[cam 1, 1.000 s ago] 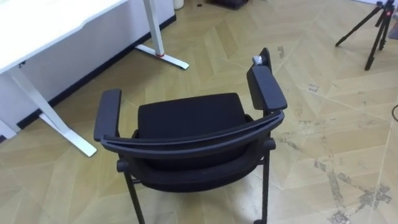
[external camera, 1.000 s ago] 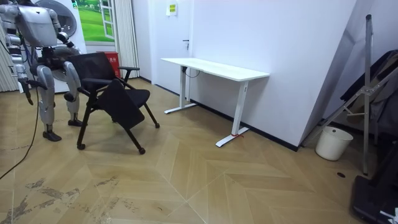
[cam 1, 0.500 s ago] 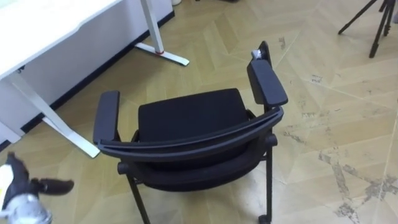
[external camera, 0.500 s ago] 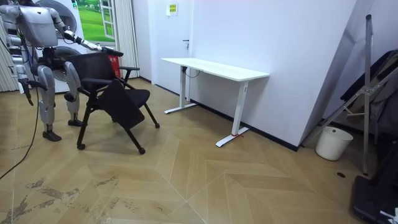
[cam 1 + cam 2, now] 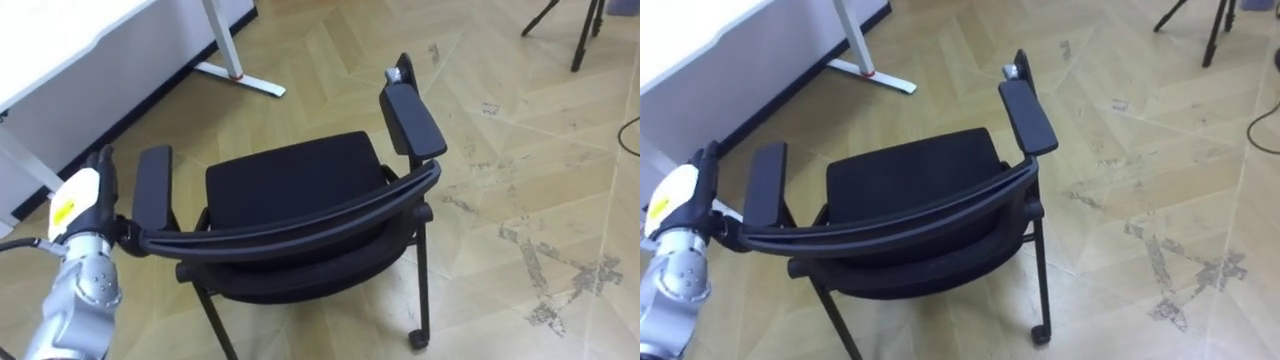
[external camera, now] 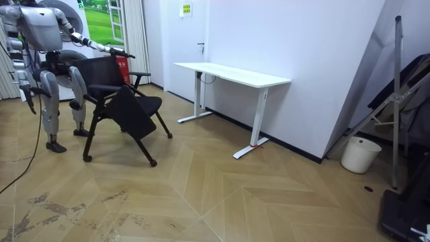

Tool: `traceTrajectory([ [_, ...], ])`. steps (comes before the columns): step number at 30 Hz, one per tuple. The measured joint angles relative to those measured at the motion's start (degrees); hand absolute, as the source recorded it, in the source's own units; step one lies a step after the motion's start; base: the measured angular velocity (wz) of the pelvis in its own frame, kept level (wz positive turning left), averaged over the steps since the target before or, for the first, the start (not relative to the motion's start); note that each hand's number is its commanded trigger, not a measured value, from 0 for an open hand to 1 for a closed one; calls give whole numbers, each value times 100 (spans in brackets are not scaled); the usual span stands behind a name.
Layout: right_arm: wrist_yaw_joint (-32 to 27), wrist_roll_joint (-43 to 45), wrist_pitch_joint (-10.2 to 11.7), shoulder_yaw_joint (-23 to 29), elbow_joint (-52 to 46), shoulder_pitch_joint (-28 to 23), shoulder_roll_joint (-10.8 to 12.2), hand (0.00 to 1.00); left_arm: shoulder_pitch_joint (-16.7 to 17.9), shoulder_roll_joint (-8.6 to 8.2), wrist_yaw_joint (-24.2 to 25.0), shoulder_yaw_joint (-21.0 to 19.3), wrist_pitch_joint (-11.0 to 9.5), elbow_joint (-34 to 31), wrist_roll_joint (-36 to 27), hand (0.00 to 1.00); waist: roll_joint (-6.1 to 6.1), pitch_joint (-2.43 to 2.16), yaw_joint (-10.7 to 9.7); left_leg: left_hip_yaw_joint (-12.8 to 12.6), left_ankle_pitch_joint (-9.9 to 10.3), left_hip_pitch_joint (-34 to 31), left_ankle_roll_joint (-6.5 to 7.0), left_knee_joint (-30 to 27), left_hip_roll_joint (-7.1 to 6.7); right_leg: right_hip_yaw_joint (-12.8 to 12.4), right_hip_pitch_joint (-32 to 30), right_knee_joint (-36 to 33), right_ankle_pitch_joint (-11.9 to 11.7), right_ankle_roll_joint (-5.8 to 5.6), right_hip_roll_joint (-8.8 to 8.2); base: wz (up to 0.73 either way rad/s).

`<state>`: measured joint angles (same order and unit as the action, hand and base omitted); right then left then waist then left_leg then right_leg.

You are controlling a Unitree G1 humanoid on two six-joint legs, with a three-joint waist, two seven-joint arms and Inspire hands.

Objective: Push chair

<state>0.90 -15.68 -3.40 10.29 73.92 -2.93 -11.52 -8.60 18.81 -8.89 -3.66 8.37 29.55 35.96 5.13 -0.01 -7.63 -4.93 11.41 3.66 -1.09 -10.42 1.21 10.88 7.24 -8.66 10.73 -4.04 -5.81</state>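
Black armchair (image 5: 290, 190) — stands on the floor (image 5: 520, 150), seat toward the white desk (image 5: 60, 40). Your left hand (image 5: 82, 205) meets the backrest (image 5: 300, 215) at its left end, presumably to push — grip cannot be told.

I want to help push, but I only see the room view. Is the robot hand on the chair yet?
Observer: The left robot hand is at the left end of the backrest, beside the left armrest. It looks to be touching.
Operator: Is anything in the way?
Observer: A tripod stands on the floor beyond the chair, off to the right.
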Motion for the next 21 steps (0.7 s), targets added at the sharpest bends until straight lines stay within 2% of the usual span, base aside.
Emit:
traceTrajectory([
  [3, -27, 5, 17, -73, 11, 30, 3, 0, -11, 5, 156, -1, 55, -38, 51, 0, -1, 2, -14, 9, 0, 1, 0, -8, 0, 7, 10, 0, 0, 0, 0, 1],
  [6, 0, -46, 21, -92, -14, -2, 3, 0, -63, 9, 428, -1, 187, -146, 268, 0, -11, 23, -22, 19, 0, -4, 0, -25, 0, 0, 24, 2, 0, 0, 0, 1],
  [9, 86, -158, 17, -59, -12, -16, 3, 0, -78, 90, 789, 45, 298, -146, 303, 0, -25, 42, -94, 30, 0, 3, 0, -36, 0, 5, 46, 2, 0, 0, -1, 0],
  [14, 126, -37, -40, 56, -11, 50, -22, 0, -204, 424, 1865, 335, 525, -133, 288, 0, 28, 69, -192, 31, 0, -99, 1, -58, 0, 3, -44, -6, 0, 0, -3, 0],
  [16, 124, -19, -45, 117, -11, 56, -63, 0, -204, 455, 2288, 367, 620, -139, 284, 0, 99, 61, -203, 34, 1, -113, 1, -78, 0, 9, -47, -6, 0, 0, -3, 0],
  [18, 134, 21, -57, 198, -21, 55, -111, 0, -204, 470, 2757, 387, 753, -178, 286, 0, 165, 75, -204, 32, 2, -118, 2, -80, -1, 3, -55, -5, 0, 0, -3, 0],
  [20, 188, 35, -166, 226, -57, 60, -160, 0, -207, 583, 3463, 473, 988, -391, 220, 0, 206, 57, -207, 32, 2, -146, 1, -100, 0, 0, -73, -6, 1, -1, -3, 0],
  [21, 199, 37, -172, 221, -57, 72, -172, 0, -215, 636, 3616, 536, 1028, -439, 211, 0, 212, 53, -206, 30, 2, -148, 1, -102, 0, 0, -74, -8, 1, -1, -4, 0],
])
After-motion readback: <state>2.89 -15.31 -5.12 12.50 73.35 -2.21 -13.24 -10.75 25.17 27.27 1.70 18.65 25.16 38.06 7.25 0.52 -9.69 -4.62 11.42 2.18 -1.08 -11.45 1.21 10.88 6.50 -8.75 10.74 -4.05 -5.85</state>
